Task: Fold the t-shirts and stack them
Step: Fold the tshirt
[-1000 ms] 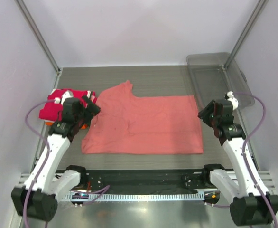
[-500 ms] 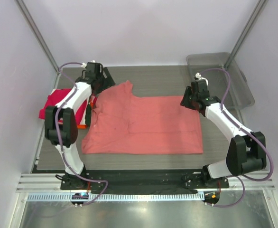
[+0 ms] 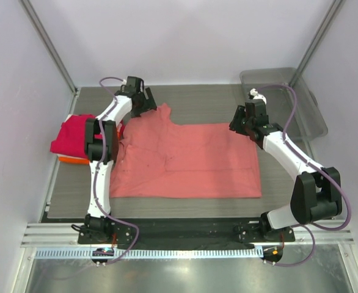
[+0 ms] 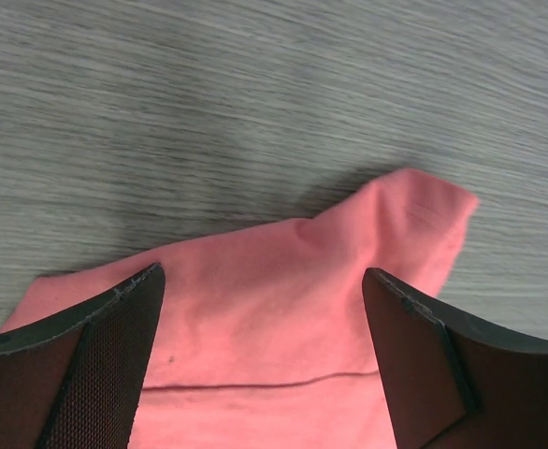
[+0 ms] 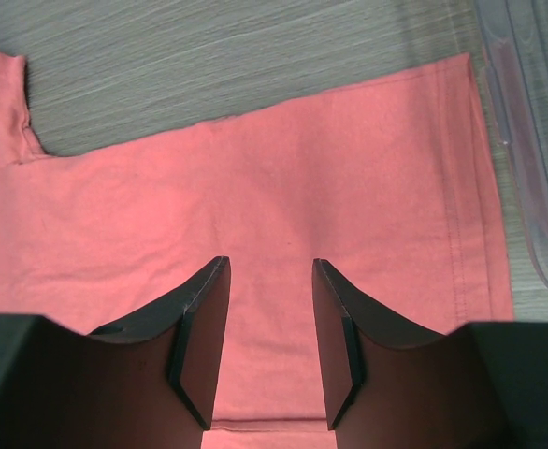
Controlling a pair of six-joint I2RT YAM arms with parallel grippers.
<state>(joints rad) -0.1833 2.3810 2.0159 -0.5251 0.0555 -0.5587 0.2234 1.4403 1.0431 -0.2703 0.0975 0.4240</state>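
Note:
A salmon-pink t-shirt (image 3: 185, 160) lies spread flat in the middle of the table, one sleeve (image 3: 162, 113) poking toward the back. My left gripper (image 3: 143, 104) hovers over that sleeve (image 4: 396, 224), open wide, with nothing between its fingers. My right gripper (image 3: 240, 125) is above the shirt's far right corner (image 5: 442, 122), open about halfway, its fingers empty over the cloth (image 5: 255, 187). A folded magenta-red t-shirt (image 3: 72, 135) rests on an orange one (image 3: 69, 159) at the left edge.
A clear grey plastic bin (image 3: 283, 97) stands at the back right, and its rim (image 5: 536, 140) runs close beside the shirt's right edge. Metal frame posts rise at both back corners. White walls close in the sides.
Both arms have swung from the near side out to the shirt's far edge. The left gripper went on from the red stack to the sleeve. The shirt has not moved.

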